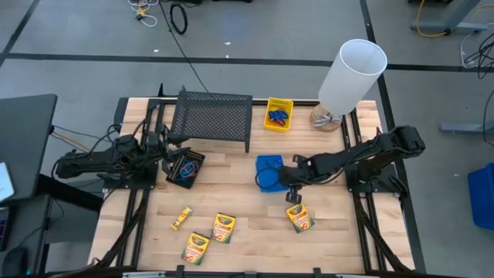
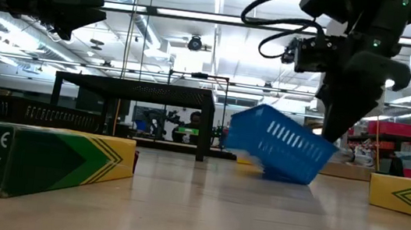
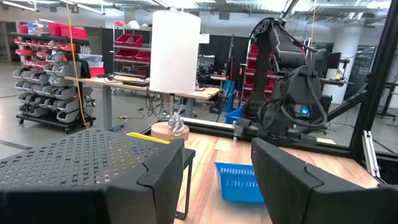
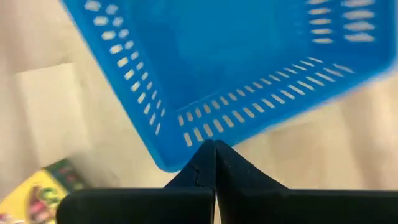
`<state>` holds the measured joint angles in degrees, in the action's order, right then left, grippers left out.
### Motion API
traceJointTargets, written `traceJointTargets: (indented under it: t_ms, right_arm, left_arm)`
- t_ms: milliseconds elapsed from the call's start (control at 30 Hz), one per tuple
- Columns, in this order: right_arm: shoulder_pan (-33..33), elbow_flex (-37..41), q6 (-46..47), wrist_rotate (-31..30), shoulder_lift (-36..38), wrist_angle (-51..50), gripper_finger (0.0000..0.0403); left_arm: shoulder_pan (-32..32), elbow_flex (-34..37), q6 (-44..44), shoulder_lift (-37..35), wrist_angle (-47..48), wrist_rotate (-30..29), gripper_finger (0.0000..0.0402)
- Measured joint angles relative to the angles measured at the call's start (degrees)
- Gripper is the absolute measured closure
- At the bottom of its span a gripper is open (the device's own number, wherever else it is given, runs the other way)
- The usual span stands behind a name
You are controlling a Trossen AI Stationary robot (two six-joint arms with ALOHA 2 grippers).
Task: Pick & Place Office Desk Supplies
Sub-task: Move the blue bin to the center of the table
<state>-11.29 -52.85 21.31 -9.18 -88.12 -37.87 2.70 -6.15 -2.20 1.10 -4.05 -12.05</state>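
My right gripper (image 1: 287, 176) is shut on the blue slotted bin (image 1: 269, 172), which sits mid-table and shows tilted in the low view (image 2: 277, 143). My left gripper (image 1: 164, 152) hovers open at the table's left, beside the black bin (image 1: 185, 168) holding coloured loops; its fingers (image 3: 163, 180) stand about half open. A yellow bin (image 1: 279, 113) with blue loops rests on its base near the far edge. Several crayon boxes (image 1: 224, 228) lie flat along the near side, and one (image 1: 299, 218) lies just near of the right gripper. My right gripper pinches the blue bin's rim (image 4: 200, 140) at the side facing the table's right, with the fingertips (image 4: 208, 158) closed together over the thin slotted wall. It comes slanting down from the right. The bin hangs tilted, its lowest corner (image 2: 296, 179) at or just above the table.
A large black wire-mesh rack (image 1: 212, 116) stands at the far left centre, next to the left gripper. A tall white cylinder (image 1: 351, 73) on a wooden base stands at the far right corner. Bare wood lies between the blue bin and the near crayon boxes.
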Motion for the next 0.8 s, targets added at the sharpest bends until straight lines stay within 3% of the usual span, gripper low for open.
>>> traceJointTargets:
  t_ms: [167, 433, 800]
  right_arm:
    - [-0.27, -4.15, -0.17, -3.86, 0.48, -4.84, 0.0403]
    - [0.71, -4.42, 3.83, -0.64, -0.11, -12.89, 0.0403]
    - [3.40, 1.15, -1.39, 3.66, -0.18, 2.94, 0.0403]
  left_arm:
    - [0.00, 0.00, 0.00, -0.02, 0.00, 0.00, 0.0208]
    - [0.00, 0.00, 0.00, 0.00, 0.09, 0.00, 0.0208]
    - [0.00, 0.00, 0.00, 0.00, 0.04, 0.00, 0.0208]
